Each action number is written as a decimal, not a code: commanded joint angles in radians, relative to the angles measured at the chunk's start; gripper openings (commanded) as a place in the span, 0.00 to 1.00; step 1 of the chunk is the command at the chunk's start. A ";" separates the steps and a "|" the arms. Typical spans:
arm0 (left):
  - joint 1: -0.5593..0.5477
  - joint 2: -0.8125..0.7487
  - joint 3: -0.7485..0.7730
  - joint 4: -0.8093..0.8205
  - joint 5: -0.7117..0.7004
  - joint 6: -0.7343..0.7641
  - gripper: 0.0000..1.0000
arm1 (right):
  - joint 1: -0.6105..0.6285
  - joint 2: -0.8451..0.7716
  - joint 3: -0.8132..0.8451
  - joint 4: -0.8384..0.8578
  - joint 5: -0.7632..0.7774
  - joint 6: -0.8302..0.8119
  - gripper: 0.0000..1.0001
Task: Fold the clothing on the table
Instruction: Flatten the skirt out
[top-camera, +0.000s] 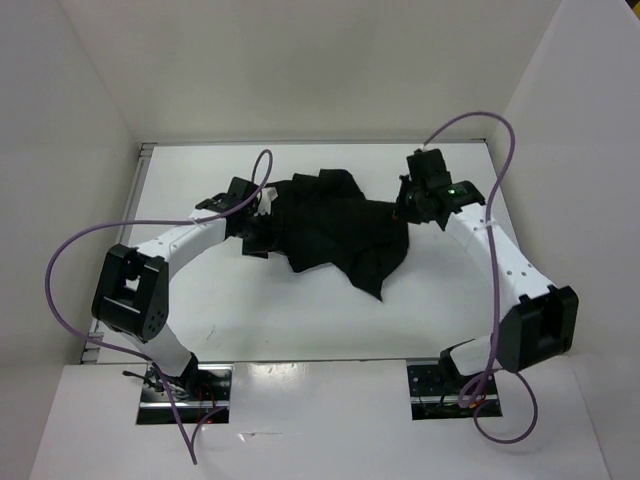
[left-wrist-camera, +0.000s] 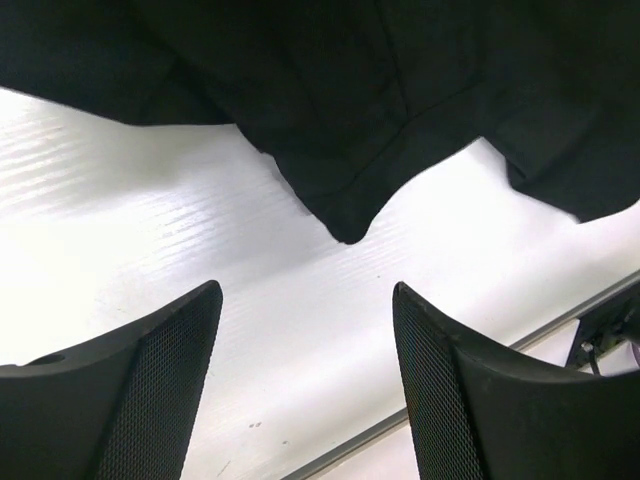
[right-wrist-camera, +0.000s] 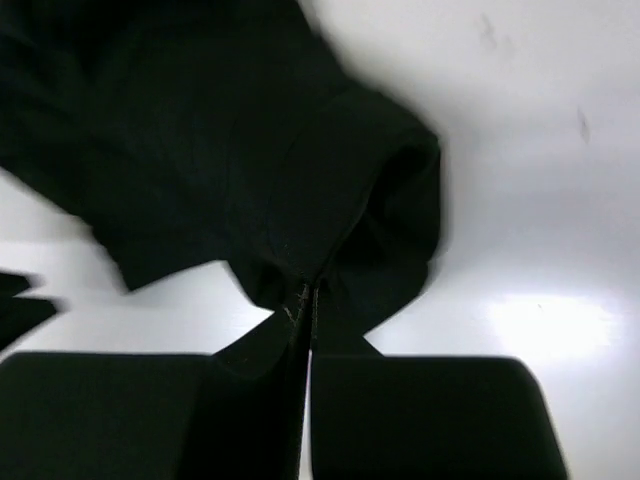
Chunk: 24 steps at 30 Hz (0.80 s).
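The black clothing (top-camera: 335, 225) lies crumpled in a heap on the middle of the white table (top-camera: 300, 320). At its left edge is my left gripper (top-camera: 256, 226). In the left wrist view that gripper (left-wrist-camera: 305, 300) stands open over bare table (left-wrist-camera: 150, 230), and the clothing's hem (left-wrist-camera: 350, 130) hangs just beyond the fingertips without touching them. At the garment's right edge my right gripper (top-camera: 404, 210) is shut. In the right wrist view its fingertips (right-wrist-camera: 310, 295) pinch a fold of the clothing (right-wrist-camera: 250, 150), which bunches up from the table (right-wrist-camera: 540, 200).
White walls (top-camera: 90, 120) close in the table on the left, back and right. The table's metal edge strip (left-wrist-camera: 480, 355) runs behind the right-hand finger in the left wrist view. Purple cables (top-camera: 80, 250) loop off both arms. The arm bases (top-camera: 185, 385) sit at the near edge.
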 joint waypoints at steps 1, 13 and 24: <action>0.006 -0.027 -0.015 0.041 0.057 -0.010 0.76 | -0.027 0.025 -0.063 -0.043 0.143 0.043 0.00; -0.041 0.129 0.060 0.142 0.142 -0.053 0.38 | -0.087 0.100 -0.032 -0.052 0.312 0.033 0.00; -0.041 0.280 0.084 0.223 0.139 -0.087 0.37 | -0.096 0.119 -0.032 -0.052 0.303 0.023 0.00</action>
